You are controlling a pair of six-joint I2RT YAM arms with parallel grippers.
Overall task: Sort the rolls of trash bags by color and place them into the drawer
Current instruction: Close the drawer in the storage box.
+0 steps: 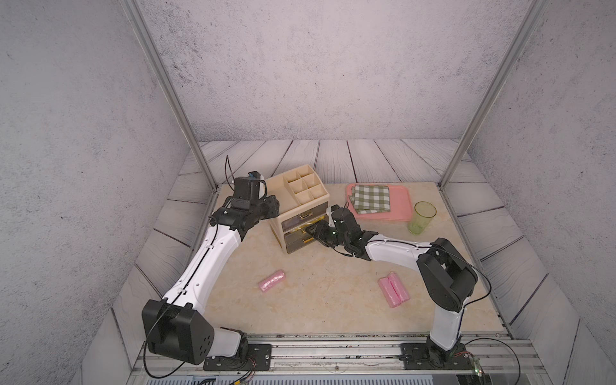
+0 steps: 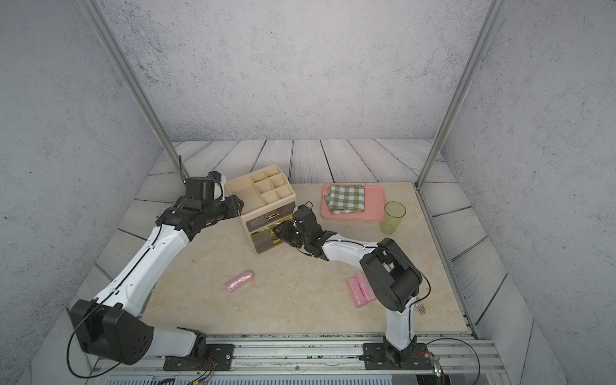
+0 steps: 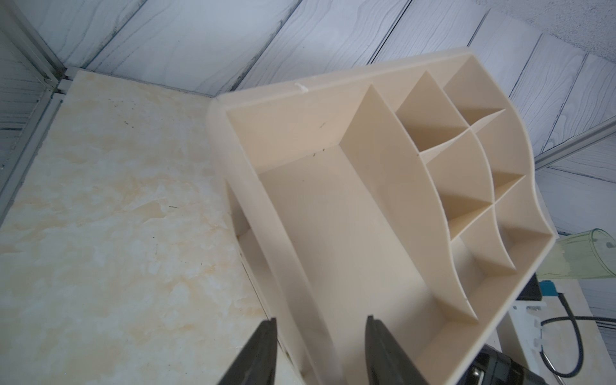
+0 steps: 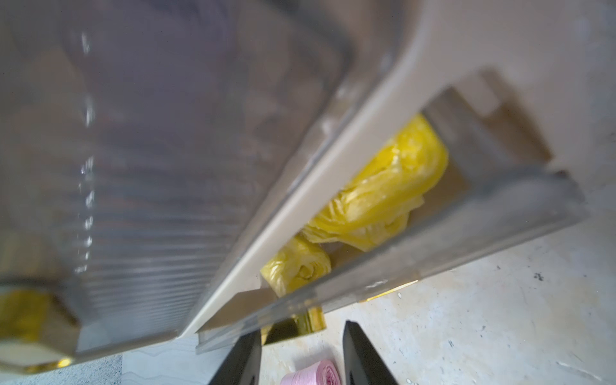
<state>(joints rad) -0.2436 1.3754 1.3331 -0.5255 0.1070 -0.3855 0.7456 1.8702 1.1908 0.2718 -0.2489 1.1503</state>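
The cream organizer (image 1: 301, 188) stands mid-table with three drawers in its front. Its middle drawer (image 4: 433, 240) is slightly pulled out and holds two yellow rolls (image 4: 393, 186) (image 4: 296, 266). My right gripper (image 4: 301, 326) is open, its fingers on either side of that drawer's gold handle (image 4: 311, 321); in both top views it sits at the drawer front (image 1: 311, 233) (image 2: 278, 233). My left gripper (image 3: 320, 318) straddles the organizer's side wall (image 3: 253, 206), part open. One pink roll (image 1: 272, 280) lies alone on the table and two pink rolls (image 1: 393, 289) lie side by side.
At the back right is a pink tray (image 1: 401, 213) with a green checked cloth (image 1: 370, 199) on it, and a green cup (image 1: 421, 218) stands beside it. A fork (image 2: 420, 308) lies behind the right arm's base. Grey walls and metal posts enclose the table.
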